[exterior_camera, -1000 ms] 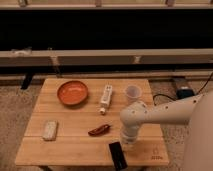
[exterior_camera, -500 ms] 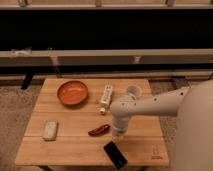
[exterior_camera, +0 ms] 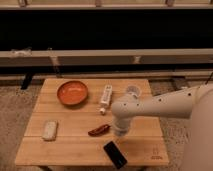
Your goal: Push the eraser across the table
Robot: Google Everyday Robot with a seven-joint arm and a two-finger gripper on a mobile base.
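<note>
Camera view: one eraser (exterior_camera: 115, 154), one table (exterior_camera: 70, 147) (gripper (exterior_camera: 120, 133) near eraser).

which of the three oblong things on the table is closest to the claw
The black eraser at the front edge of the table; the claw hangs just behind it. The white stick and grey block lie farther off.

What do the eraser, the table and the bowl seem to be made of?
The eraser: black, slightly glossy, probably plastic or rubber. The table: light wood, matte, with visible plank seams. The bowl: orange, smooth, perhaps ceramic or plastic. The tool hangs between the red pepper and the eraser.
</note>
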